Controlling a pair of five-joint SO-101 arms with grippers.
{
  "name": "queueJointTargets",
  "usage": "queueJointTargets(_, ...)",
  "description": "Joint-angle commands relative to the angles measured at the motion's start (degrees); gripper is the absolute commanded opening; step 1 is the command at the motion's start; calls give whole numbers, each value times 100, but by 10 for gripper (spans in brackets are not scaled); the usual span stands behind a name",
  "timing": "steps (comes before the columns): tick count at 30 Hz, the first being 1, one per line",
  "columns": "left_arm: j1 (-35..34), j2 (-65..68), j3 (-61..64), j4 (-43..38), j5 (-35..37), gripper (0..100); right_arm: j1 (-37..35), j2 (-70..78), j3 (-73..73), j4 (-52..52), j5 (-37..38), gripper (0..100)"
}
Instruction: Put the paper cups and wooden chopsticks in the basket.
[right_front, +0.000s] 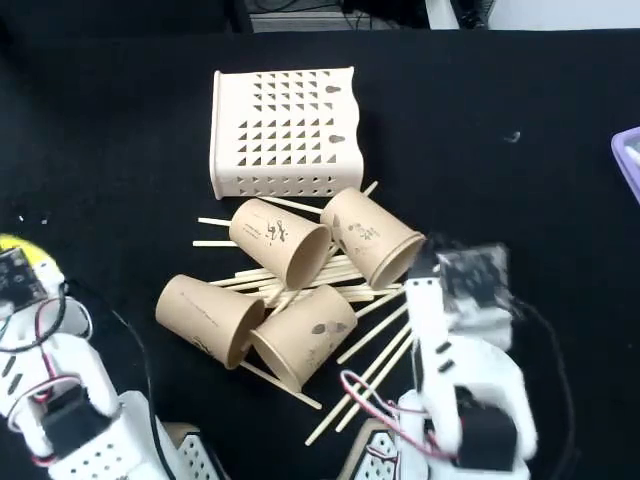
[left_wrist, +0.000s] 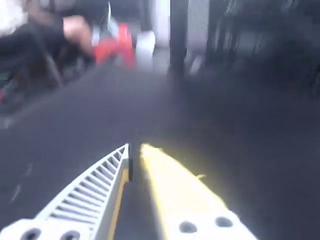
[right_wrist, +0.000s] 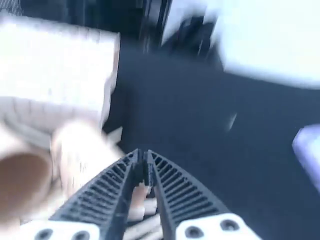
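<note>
The white perforated basket (right_front: 285, 130) lies at the back centre of the black table. In front of it several brown paper cups lie on their sides (right_front: 280, 240) (right_front: 372, 235) (right_front: 208, 318) (right_front: 305, 333) over a scatter of wooden chopsticks (right_front: 375, 360). My right gripper (right_front: 428, 270) is just right of the back-right cup's rim. Its black fingers are shut with nothing between them (right_wrist: 145, 159), and a cup (right_wrist: 80, 150) and the basket (right_wrist: 55, 75) lie beyond them. At the table's left edge my left gripper (right_front: 22, 265) has its white and yellow fingers shut and empty (left_wrist: 134, 150) over bare cloth.
A purple container (right_front: 628, 155) sits at the table's right edge. Both arm bases (right_front: 460, 420) (right_front: 70, 420) stand at the front edge. Bare black cloth (right_front: 520, 130) spreads right of the basket and along the left side.
</note>
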Motion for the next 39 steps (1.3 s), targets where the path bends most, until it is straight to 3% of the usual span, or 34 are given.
queueJointTargets(1, 1182, 431, -1455, 404, 466, 241, -273, 84, -1385, -123, -97, 22)
queueJointTargets(5, 2123, 1934, -2536, 967, 466, 213, -923, 1508, -2580, 255, -114, 23)
queueJointTargets(11, 2826, 5292, -4040, 1565, 475, 211, -1275, 4145, -3785, 545, -756, 65)
queueJointTargets(16, 2879, 7420, -5393, 1609, 826, 211, -1187, 6053, -3442, -659, -1327, 205)
queueJointTargets(19, 2879, 8404, -6281, 1644, 1213, 234, -976, 6905, -2923, -1705, -1574, 217)
queueJointTargets(22, 2879, 9275, -7116, 1635, 1336, 292, -624, 7468, -2466, -2585, -1767, 204)
queueJointTargets(26, 3011, 10330, -8251, 1653, 1380, 299, -492, 7952, -2123, -3226, -1916, 190)
queueJointTargets(32, 3424, 11622, -9279, 1653, 1380, 299, -492, 8330, -2114, -3341, -1925, 191)
queueJointTargets(39, 3354, 12571, -9710, 1653, 1380, 298, -510, 8400, -2114, -3341, -1925, 191)
